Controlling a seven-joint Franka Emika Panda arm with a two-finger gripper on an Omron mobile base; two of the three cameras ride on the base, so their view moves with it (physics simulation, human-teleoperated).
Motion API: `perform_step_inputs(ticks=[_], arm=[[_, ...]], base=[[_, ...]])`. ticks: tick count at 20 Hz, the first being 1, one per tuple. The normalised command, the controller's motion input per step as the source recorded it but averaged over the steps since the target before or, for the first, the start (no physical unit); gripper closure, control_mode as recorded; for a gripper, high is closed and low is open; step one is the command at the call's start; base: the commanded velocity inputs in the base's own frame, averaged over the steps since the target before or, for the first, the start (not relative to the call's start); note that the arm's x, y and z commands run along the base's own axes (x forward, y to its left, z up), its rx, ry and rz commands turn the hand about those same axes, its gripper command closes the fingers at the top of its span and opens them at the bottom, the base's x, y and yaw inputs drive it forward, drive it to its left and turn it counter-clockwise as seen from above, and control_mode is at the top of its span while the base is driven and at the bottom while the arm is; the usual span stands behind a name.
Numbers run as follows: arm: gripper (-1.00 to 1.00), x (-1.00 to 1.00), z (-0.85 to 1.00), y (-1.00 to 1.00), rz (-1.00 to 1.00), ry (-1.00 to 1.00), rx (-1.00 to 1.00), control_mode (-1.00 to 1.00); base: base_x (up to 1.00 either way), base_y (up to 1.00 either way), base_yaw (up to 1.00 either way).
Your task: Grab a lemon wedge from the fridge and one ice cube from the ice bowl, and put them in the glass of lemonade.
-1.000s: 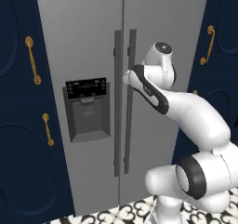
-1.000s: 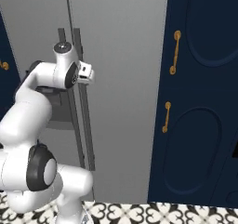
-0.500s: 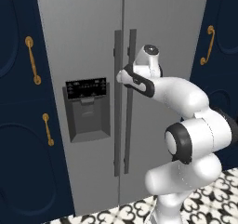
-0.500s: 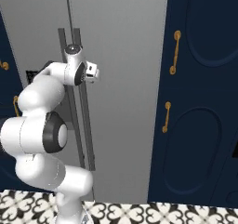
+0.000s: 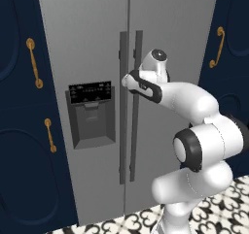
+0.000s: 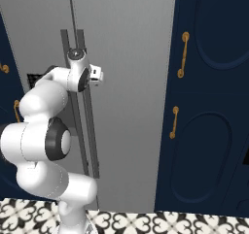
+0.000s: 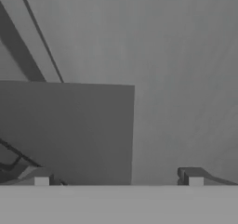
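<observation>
The fridge (image 5: 87, 34) is a tall grey steel unit with both doors closed. Two long dark-grey handles (image 5: 130, 141) run down its middle, and a black dispenser panel (image 5: 91, 111) sits on the left door. My gripper (image 5: 127, 80) is at the handles, about a third of the way down them. In the hand view the gripper (image 7: 118, 179) is open, and a dark handle slab (image 7: 65, 130) lies close ahead, reaching partly into the gap between the fingertips (image 7: 195, 176). The lemon wedge is hidden, and the ice bowl and glass of lemonade are out of view.
Navy cupboards with brass handles (image 5: 33, 63) flank the fridge on both sides (image 6: 182, 53). The floor has black-and-white patterned tiles (image 6: 146, 223). My arm's white elbow (image 5: 209, 141) bulks in front of the right fridge door.
The arm has shifted a little and the hand has stayed at the fridge handles. The jaws stayed open and the fridge stayed closed.
</observation>
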Motion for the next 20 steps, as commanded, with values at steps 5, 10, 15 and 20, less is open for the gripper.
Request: perform_step_inputs(ticks=[5,10,15,20], arm=[[-1.0,0.29,-0.04,0.2,0.0,0.0,0.0,-1.0],[-1.0,0.09,-0.01,0.28,0.01,0.0,0.0,-1.0],[-1.0,0.32,-0.33,0.15,0.01,-0.08,0.0,-1.0],[-1.0,0.46,-0.43,-0.14,0.0,-0.11,-0.01,-1.0]], base=[[0.0,0.0,0.0],[0.0,0.0,0.0],[0.0,0.0,0.0],[0.0,0.0,0.0]])
